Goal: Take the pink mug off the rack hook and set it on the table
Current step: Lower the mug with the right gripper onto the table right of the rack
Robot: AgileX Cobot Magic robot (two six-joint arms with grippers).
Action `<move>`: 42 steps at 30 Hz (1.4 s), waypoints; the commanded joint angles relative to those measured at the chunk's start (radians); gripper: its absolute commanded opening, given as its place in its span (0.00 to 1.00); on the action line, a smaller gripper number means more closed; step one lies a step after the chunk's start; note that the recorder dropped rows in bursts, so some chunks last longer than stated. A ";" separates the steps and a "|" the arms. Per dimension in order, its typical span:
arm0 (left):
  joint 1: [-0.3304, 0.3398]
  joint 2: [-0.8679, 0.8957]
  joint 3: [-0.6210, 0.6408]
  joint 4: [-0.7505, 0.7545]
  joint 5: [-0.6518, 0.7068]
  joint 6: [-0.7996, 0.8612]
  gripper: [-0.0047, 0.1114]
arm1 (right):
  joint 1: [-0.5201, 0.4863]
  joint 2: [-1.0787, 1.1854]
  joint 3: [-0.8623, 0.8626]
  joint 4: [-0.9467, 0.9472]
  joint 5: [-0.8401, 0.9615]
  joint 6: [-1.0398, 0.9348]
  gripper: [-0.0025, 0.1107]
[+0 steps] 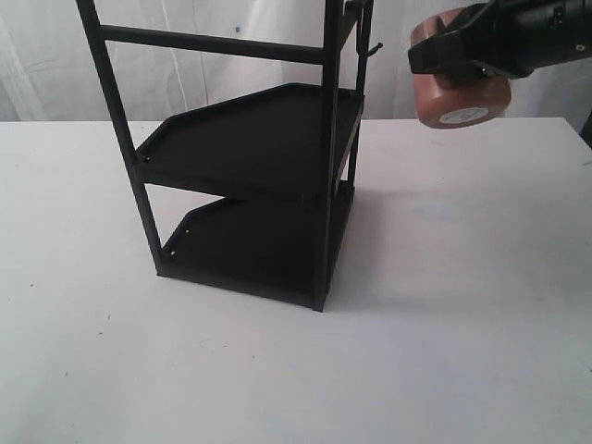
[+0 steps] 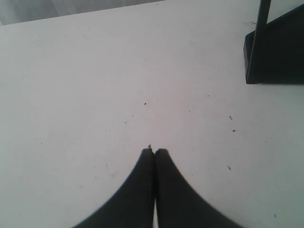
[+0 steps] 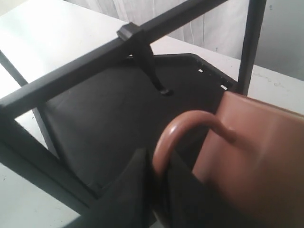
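**Left tool**: seen in the left wrist view only. Two dark fingers are pressed together tip to tip with nothing between them. It hangs over a bare, speck-dotted stretch of the worktop, with a lower corner of the rack at the edge of that view.

**Worktop**: flat, white, faintly smudged. It carries the rack left of centre.

**Rack**: tall black metal frame with two tray shelves, one above the other, and a crossbar between the upper posts. Both shelves hold nothing.

**Rack hook**: a thin black peg jutting rightward from the upper right post, with an upturned tip. Nothing hangs on it.

**Pink mug**: in the air, to the right of the rack hook and apart from it, well above the worktop. It is tipped so that its base, with a round white sticker, faces down and toward the exterior camera. The right wrist view shows the salmon wall and the loop handle beside the hook.

**Right tool**: black, entering from the right edge of the exterior view. It pinches the mug's handle, one finger on each side of the loop, and carries the mug's weight.
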State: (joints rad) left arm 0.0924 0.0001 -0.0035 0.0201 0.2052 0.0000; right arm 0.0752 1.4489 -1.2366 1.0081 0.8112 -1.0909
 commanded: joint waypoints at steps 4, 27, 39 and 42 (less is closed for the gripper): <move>0.003 0.000 0.004 -0.004 -0.003 0.000 0.04 | -0.007 -0.064 0.068 0.019 -0.026 -0.006 0.02; 0.003 0.000 0.004 -0.004 -0.003 0.000 0.04 | -0.007 -0.264 0.325 0.199 -0.050 -0.215 0.02; 0.003 0.000 0.004 -0.004 -0.003 0.000 0.04 | -0.007 -0.362 0.481 0.395 0.033 -0.386 0.02; 0.003 0.000 0.004 -0.004 -0.003 0.000 0.04 | -0.007 -0.382 0.515 0.417 0.067 -0.417 0.02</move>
State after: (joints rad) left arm 0.0924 0.0001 -0.0035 0.0201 0.2052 0.0000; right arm 0.0752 1.0889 -0.7462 1.3780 0.8435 -1.4612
